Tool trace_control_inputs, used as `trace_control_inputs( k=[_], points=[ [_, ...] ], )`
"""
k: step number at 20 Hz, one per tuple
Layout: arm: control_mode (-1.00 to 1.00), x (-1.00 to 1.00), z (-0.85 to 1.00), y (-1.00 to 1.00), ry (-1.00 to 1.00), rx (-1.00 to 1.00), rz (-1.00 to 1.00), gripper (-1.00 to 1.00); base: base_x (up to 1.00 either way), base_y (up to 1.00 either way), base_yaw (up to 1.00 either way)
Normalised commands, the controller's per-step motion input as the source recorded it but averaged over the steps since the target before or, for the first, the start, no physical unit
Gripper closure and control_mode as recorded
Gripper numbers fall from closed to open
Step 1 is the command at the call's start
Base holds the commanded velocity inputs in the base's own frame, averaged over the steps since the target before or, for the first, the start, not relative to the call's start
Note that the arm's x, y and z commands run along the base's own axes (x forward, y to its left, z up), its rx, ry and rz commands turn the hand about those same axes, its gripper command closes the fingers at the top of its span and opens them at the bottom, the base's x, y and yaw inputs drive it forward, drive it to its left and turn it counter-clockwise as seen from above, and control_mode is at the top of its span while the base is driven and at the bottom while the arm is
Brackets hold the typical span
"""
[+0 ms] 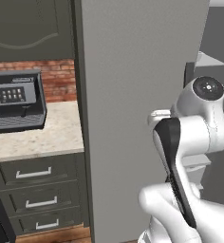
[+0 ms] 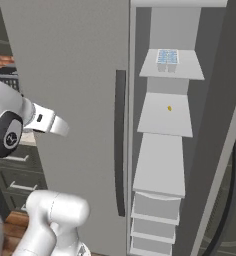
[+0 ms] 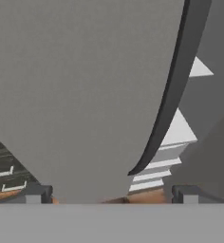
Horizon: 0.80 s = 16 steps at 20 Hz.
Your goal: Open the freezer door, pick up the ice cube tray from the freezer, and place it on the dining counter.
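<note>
Hand view puts your gripper (image 3: pixel 112 193) nearest, its two tips spread wide with nothing between them, facing the fridge door (image 3: pixel 80 90) and its dark curved handle (image 3: pixel 173 90). From the right base view you see the freezer door (image 2: pixel 70 100) swung open, exposing the freezer (image 2: pixel 162 145) with its pale shelves. Farthest back, your ice cube tray (image 2: pixel 167 56) lies flat on the top shelf.

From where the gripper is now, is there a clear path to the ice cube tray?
Probably not yet. The ice cube tray lies exposed on the freezer's top shelf, but the gripper faces the fridge door close up, so it must go around the door's edge.
</note>
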Motion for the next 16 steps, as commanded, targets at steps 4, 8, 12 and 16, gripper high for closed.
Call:
trace_control_inputs(
  k=[4, 8, 12, 16],
  points=[
    [-1.00, 0.00, -0.12, 0.03, 0.00, 0.03, 0.20, -1.00, 0.00, 0.00, 0.00],
    [-1.00, -0.03, -0.05, -0.01, -0.01, 0.01, 0.11, -1.00, 0.00, 0.00, 0.00],
    [-1.00, -0.35, -0.02, -0.16, -0.06, 0.00, 0.00, -1.00, 0.00, 0.00, 0.00],
    [-1.00, -0.47, 0.00, -0.01, -0.03, 0.00, 0.00, -1.00, 0.00, 0.00, 0.00]
  ],
)
